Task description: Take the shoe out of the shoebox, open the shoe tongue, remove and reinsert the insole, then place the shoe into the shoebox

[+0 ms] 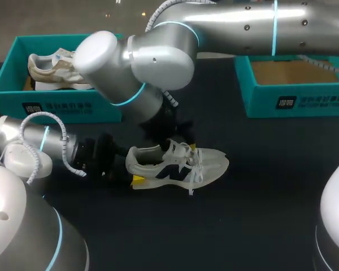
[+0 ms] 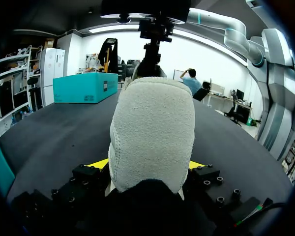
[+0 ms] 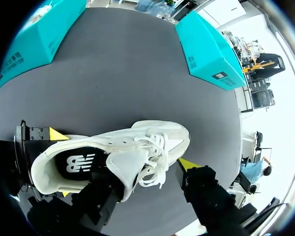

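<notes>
A white sneaker with a dark side logo lies upright on the black table, toe toward the right. My left gripper is shut on its heel; in the left wrist view the grey heel fills the gap between both yellow tips. My right arm comes over from the back right, and its gripper hangs open over the shoe's mouth. One finger sits under the lifted tongue; the other yellow tip stands beside the laces. The dark insole shows inside the shoe. An empty teal shoebox stands at the back right.
A second teal box at the back left holds a beige shoe. Bare black table lies in front of and to the right of the sneaker.
</notes>
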You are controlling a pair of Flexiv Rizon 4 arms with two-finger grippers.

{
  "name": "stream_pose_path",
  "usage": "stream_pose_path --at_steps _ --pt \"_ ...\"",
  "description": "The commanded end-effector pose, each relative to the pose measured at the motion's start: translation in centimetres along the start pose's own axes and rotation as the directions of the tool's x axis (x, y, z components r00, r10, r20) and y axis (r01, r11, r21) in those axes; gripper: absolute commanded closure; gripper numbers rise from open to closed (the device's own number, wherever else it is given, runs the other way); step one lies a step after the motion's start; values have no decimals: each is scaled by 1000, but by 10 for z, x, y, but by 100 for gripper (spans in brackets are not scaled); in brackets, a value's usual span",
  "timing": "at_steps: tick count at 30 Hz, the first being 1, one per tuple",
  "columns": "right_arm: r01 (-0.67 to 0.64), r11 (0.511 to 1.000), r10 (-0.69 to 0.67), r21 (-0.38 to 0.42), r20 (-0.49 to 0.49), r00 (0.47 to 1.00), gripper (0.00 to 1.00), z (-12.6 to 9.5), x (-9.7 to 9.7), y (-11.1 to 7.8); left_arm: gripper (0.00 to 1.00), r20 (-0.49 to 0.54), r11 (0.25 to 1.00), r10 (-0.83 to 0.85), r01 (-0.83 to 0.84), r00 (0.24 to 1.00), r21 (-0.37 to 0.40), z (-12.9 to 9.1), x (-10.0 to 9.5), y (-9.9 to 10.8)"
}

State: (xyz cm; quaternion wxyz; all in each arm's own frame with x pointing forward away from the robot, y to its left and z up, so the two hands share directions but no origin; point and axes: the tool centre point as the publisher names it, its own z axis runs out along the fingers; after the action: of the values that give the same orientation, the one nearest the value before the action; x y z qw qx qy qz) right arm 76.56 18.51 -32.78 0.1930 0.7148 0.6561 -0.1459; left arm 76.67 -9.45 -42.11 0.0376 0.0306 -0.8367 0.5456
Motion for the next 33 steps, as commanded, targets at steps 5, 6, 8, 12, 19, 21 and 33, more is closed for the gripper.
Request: stream_pose_path --at_steps 5,6,8,12,19,21,33 --pt "6 999 -4 44 -60 998 58 -8 -13 0 100 -1 1000 -1 1 1000 -3 1 -3 5" --pt "10 999 -7 52 -60 998 60 -8 -14 1 100 -1 1000 -1 1 1000 -3 1 -3 5" --pt "12 998 -7 62 -72 997 59 -9 -16 2 100 -1 1000 -1 1 1000 -3 1 -3 5" --pt "4 997 5 78 -114 993 57 -6 -22 4 100 -1 1000 -1 1 1000 -3 1 -3 5" --pt "11 995 8 95 -197 980 76 5 -29 6 100 -1 1000 -1 1 1000 -3 1 -3 5" --pt "14 995 8 98 -213 977 100 9 -30 6 100 -1 1000 -1 1 1000 -3 1 -3 5" --pt "-22 993 49 112 -239 970 98 35 -47 12 100 -1 1000 -1 1 1000 -3 1 -3 5"
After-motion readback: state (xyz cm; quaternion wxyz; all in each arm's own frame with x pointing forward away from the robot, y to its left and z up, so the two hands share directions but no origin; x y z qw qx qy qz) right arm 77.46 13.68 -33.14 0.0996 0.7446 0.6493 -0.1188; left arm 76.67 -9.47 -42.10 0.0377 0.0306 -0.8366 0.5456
